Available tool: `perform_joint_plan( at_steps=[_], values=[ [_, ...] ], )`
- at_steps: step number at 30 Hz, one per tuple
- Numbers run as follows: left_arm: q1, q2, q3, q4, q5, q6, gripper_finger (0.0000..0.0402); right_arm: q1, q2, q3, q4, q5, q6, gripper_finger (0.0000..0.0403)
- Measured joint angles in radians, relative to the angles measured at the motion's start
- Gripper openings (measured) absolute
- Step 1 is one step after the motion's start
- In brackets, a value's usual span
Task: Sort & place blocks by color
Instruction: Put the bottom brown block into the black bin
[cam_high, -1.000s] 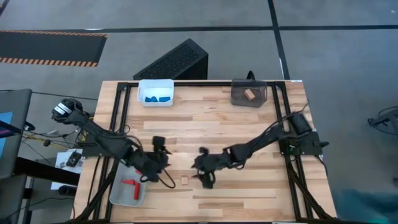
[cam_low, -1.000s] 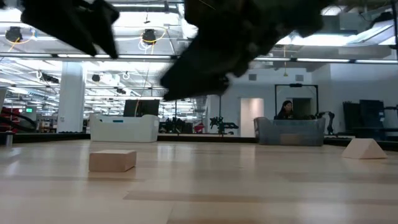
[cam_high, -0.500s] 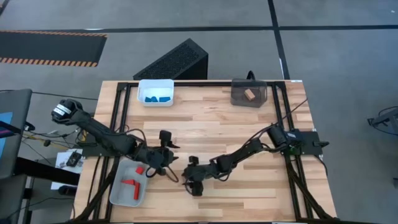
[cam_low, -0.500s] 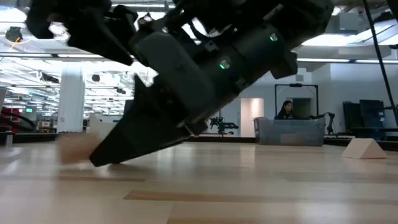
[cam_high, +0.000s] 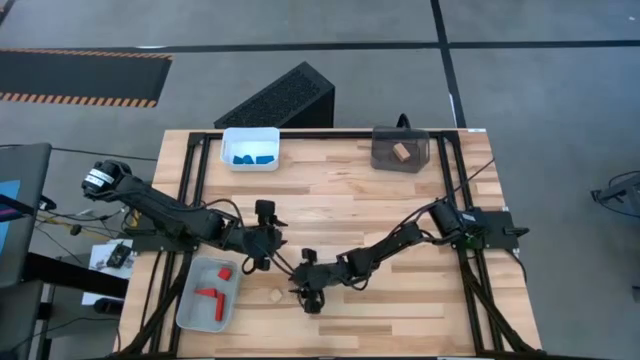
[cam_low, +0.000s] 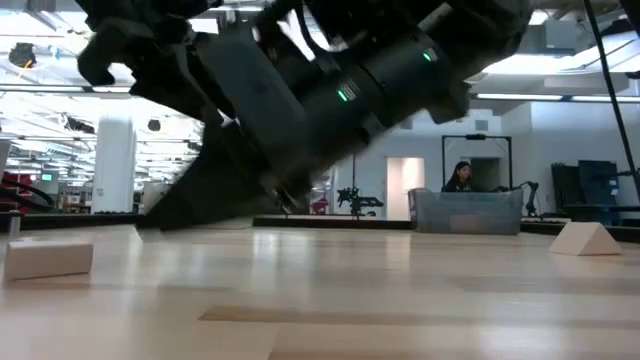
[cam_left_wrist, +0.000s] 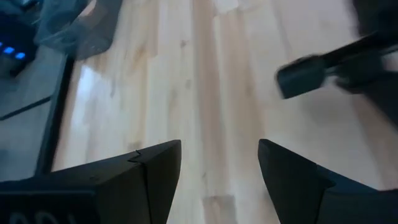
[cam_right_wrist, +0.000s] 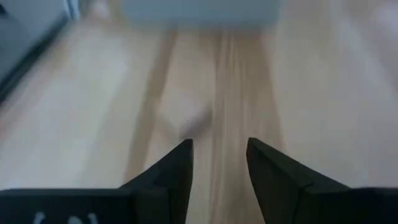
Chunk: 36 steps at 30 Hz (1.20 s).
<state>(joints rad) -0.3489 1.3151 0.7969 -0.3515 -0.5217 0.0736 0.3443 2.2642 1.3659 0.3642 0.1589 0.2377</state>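
Observation:
A plain wood cube (cam_high: 274, 297) lies on the table near the near edge, also seen in the low view (cam_low: 48, 258) and blurred in the right wrist view (cam_right_wrist: 186, 117). My right gripper (cam_high: 300, 292) (cam_right_wrist: 219, 149) is open, low over the table just right of the cube, pointing at it without touching. My left gripper (cam_high: 262, 255) (cam_left_wrist: 219, 149) is open and holds nothing, hovering right of the grey bin (cam_high: 206, 300), which holds red blocks (cam_high: 212, 296). Blue blocks (cam_high: 250, 158) lie in the white bin (cam_high: 250, 135). One wood block (cam_high: 400, 152) lies in the dark tinted bin (cam_high: 378, 158).
A light wood wedge (cam_low: 585, 240) rests on the table at the right of the low view. The two grippers are close together near the table's middle. A black ridged box (cam_high: 280, 98) stands beyond the far edge. A person (cam_low: 460, 178) is far off in the room.
My right gripper has swung toward the table's left and come down low. The wood cube has slid a short way toward the left edge. My left gripper has moved from over the grey bin toward the far and right, and a red block now shows at the bin's far end.

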Motion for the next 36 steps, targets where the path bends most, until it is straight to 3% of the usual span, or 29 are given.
perform_joint_plan(
  at_steps=[9, 14, 21, 29, 33, 36],
  values=[
    [0.0, 0.0, 0.0, -0.025, -0.042, -0.01, 0.0203, -0.009, 0.003, 0.002, 0.157, -0.021, -0.358, 0.0264],
    [0.0, 0.0, 0.0, -0.025, -0.043, -0.01, 0.0203, -0.053, 0.003, 0.003, 0.215, -0.148, -0.344, 0.0298],
    [0.0, 0.0, 0.0, 0.002, -0.078, -0.011, 0.0203, -0.081, 0.003, 0.004, 0.266, -0.291, -0.35, 0.0301],
    [0.0, 0.0, 0.0, 0.013, -0.316, -0.068, 0.0203, -0.084, 0.003, 0.031, 0.24, -0.239, -0.338, 0.0301],
    [0.0, -0.003, 0.0, 0.012, -0.461, -0.124, 0.0203, -0.082, 0.077, 0.128, 0.193, -0.252, -0.282, 0.0301],
    [0.0, -0.02, 0.001, -0.012, -0.506, -0.194, 0.0203, -0.067, 0.17, 0.212, 0.141, -0.286, -0.268, 0.0302]
  ],
)
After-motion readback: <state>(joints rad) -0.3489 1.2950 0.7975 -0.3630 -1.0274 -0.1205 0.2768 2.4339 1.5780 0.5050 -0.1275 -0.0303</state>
